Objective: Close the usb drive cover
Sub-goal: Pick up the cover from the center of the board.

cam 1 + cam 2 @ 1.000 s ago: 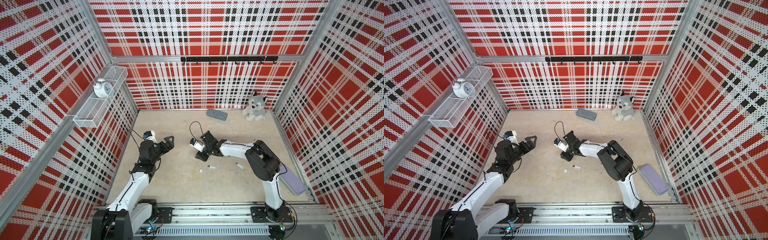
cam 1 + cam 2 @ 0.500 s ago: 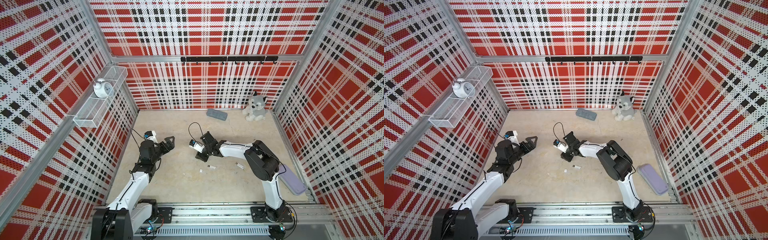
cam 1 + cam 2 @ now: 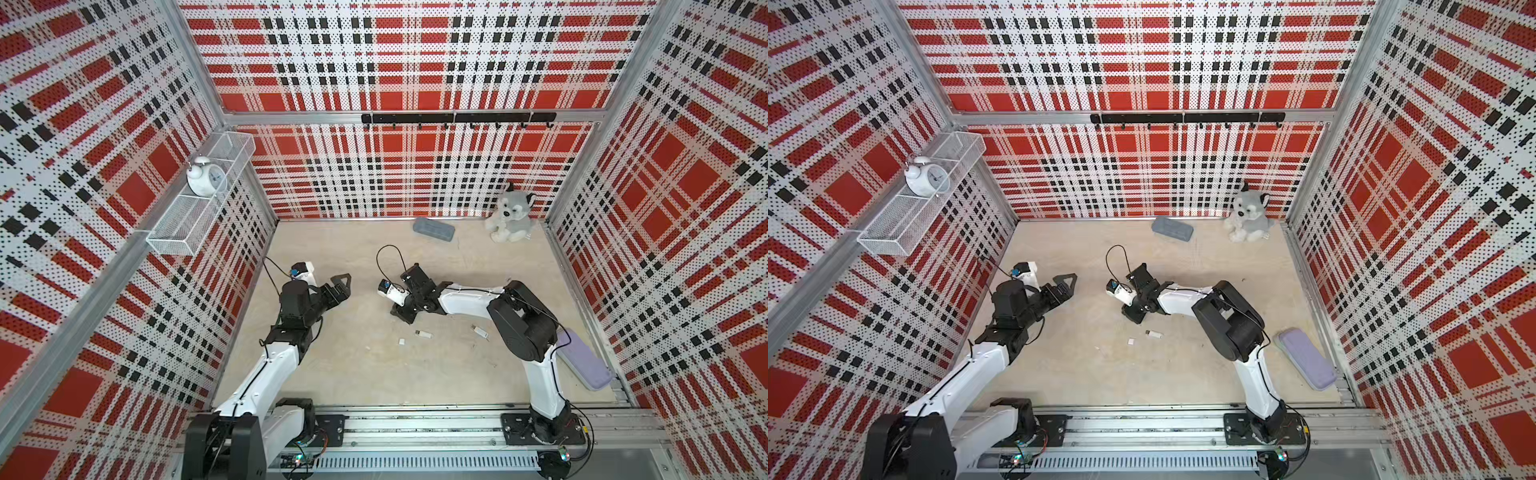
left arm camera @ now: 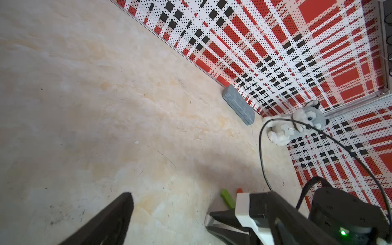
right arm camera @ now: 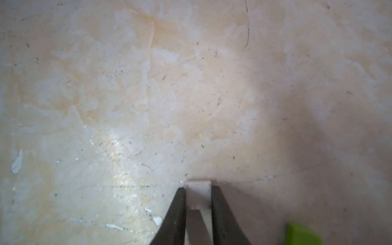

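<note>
Right end effector (image 5: 198, 187) clenches a white piece (image 5: 198, 194); the fingertip-only pinch could slip short of the usb drive (image 3: 424, 333), four o'clock.

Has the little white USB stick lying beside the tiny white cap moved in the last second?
No. In a top view the USB stick lies at the same spot as before, judged against the base rail along the table's front.

A plush husky (image 3: 510, 214) sits near a grey case (image 3: 433, 230).
</note>
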Motion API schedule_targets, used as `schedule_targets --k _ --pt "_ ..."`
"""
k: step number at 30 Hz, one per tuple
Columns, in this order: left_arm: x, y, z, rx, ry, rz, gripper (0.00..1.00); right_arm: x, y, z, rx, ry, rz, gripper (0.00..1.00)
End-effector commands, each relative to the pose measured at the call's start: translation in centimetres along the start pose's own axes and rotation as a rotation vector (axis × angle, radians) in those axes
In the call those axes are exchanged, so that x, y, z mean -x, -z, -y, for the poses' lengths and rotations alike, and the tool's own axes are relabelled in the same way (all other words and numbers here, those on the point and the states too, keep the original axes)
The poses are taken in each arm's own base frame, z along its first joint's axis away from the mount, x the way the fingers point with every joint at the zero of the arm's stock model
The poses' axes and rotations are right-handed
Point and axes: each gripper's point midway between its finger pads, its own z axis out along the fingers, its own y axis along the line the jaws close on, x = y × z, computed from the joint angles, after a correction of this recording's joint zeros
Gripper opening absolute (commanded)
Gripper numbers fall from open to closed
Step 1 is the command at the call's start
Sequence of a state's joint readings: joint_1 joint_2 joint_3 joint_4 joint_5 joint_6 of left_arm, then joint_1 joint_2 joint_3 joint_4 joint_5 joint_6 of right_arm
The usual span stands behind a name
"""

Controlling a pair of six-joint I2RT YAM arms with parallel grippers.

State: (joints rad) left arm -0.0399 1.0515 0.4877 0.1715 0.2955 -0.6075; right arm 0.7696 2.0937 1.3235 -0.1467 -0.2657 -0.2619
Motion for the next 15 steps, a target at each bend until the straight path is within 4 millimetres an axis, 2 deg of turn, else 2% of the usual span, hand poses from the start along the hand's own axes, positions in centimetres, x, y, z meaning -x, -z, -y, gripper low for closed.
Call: schedule_targets --k 1,5,9,12,15 --pt "-0.2 -0.3 1.1 -0.056 -0.038 -0.033 0.95 -0.4 1.0 -1.4 0.037 0.043 0.006 0.22" --pt "-1.2 -0.8 2.5 -0.126 -0.061 -0.094 0.88 2.6 4.9 -1.4 -0.01 0.162 0.141 0.21" --pt "-2.6 -1.2 5.4 -0.239 -0.127 -0.166 0.85 4.7 10.5 -1.2 -0.088 0.31 0.296 0.22" --pt "-3.8 -1.4 8.5 -0.347 -0.177 -0.232 0.81 5.0 13.8 -1.1 -0.145 0.415 0.354 0.23" --pt "-5.5 -1.5 11.4 -0.449 -0.224 -0.304 0.77 5.3 16.0 -0.9 -0.211 0.485 0.369 0.23"
